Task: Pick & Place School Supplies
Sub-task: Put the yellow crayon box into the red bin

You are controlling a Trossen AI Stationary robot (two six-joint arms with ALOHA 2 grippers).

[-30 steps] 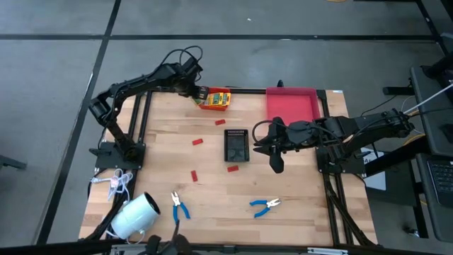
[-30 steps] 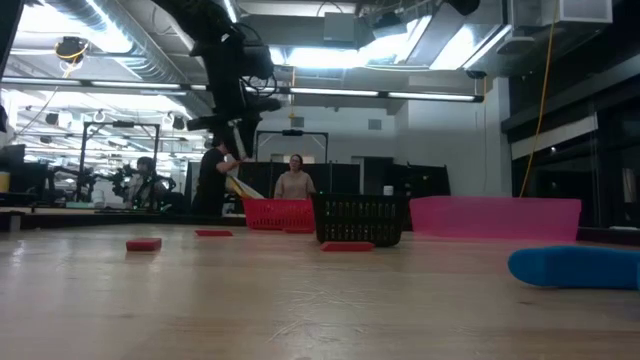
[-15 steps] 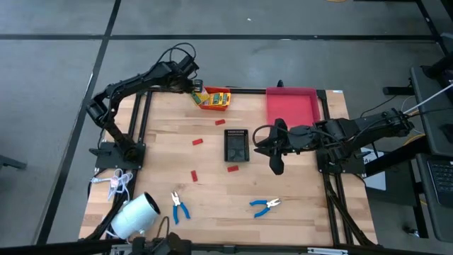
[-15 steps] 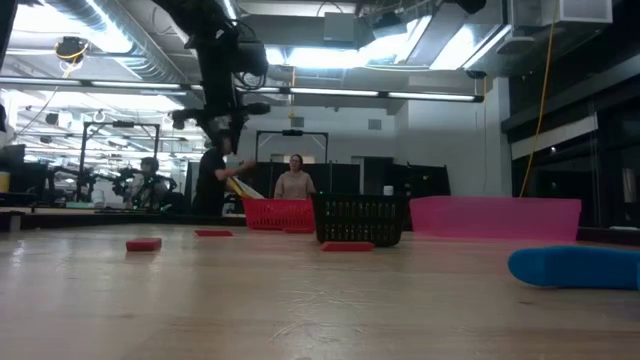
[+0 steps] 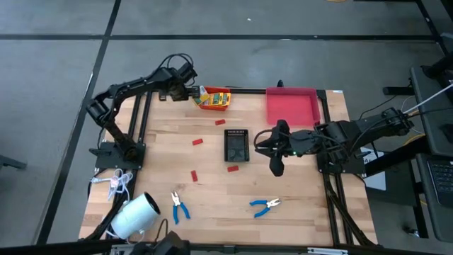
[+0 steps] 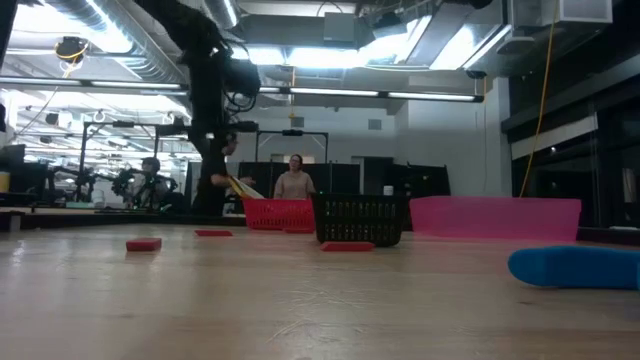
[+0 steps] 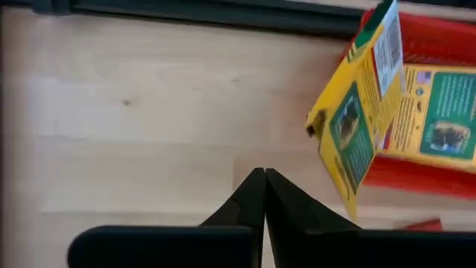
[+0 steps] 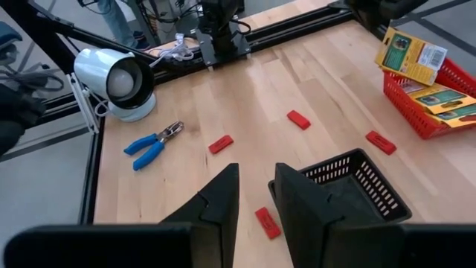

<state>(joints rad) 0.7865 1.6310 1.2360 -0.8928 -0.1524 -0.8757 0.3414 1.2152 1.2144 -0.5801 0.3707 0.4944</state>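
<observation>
A red basket stands at the table's far edge. One yellow-and-green box leans tilted on the basket's left rim, and two more lie inside it. My left gripper hovers shut and empty over bare wood just left of the leaning box, pointing steeply down. My right gripper hangs open and empty above the table, right of a black basket. Several flat red pieces lie on the wood, and two blue-handled pliers lie near the front edge.
A pink tray sits at the far right. A big white lamp and a white cord bundle occupy the near left corner. Black frame rails border the table. People stand in the room beyond the far edge.
My left gripper has moved off the red basket's left end toward the table's left edge, sunk a little, rolled about its own axis, and shut on nothing. The leaning box has stayed on the basket's rim.
</observation>
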